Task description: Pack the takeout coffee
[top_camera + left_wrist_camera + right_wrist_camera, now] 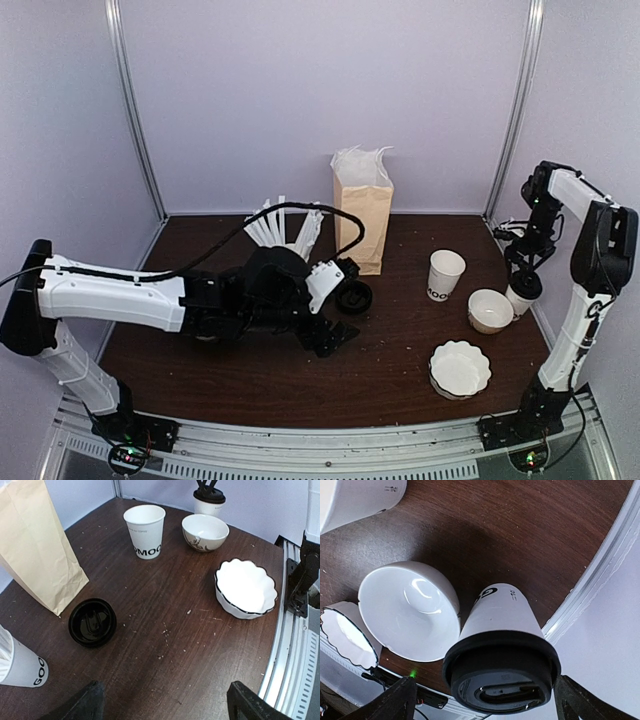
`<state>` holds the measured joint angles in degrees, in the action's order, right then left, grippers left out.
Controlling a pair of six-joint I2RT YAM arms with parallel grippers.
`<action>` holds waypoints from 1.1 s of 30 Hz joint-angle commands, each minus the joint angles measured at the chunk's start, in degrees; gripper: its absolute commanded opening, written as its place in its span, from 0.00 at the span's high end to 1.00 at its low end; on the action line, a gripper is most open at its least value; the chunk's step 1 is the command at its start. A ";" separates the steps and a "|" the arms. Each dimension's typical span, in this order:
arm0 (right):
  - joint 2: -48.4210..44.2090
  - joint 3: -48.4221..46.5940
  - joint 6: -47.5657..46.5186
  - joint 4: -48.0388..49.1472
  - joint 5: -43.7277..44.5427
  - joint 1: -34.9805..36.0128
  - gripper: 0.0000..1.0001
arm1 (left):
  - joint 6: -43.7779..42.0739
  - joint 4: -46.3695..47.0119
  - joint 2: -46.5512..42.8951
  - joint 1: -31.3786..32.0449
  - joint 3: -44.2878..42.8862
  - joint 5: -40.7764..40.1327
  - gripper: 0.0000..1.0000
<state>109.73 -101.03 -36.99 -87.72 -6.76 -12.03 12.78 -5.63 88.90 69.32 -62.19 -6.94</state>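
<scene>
Right tool (pixel 492 702) spread either side of the takeout coffee (pixel 497 617); left tool (pixel 165 705) spread, empty. It looks light and crushable, so probably grip gently just below the stiff black lid (pixel 502 677).

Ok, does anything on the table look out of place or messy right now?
A loose black lid lies flat on the table beside the paper bag, on no cup, while a nearby white cup stands lidless. Pale crumbs are scattered over the table. Nothing looks tipped or spilled.
</scene>
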 commanded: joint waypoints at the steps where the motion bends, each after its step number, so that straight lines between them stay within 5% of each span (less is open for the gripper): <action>1: -6.26 -3.85 1.48 -1.71 -3.03 -0.24 0.01 | -2.68 -2.29 -3.82 -0.24 -2.72 -3.92 0.11; 6: -11.45 -5.21 2.48 -0.21 -2.75 5.04 0.00 | -3.15 -5.49 -5.59 -0.63 -4.10 -9.34 0.09; 14: -16.36 -10.32 0.73 10.83 -5.52 27.27 0.10 | 4.69 -8.75 -8.67 -4.04 -2.75 -11.49 0.11; 27: 9.33 -41.56 15.13 22.90 -0.74 40.21 0.18 | 10.33 -14.14 -9.98 -4.47 -1.41 -13.83 0.12; 33: 14.16 -44.08 22.78 31.74 0.46 39.30 0.28 | 12.17 -14.67 -7.41 -4.54 -2.26 -12.45 0.12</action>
<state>123.44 -143.02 -21.34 -63.83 -9.15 28.27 22.63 -20.12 79.77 65.17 -64.16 -19.75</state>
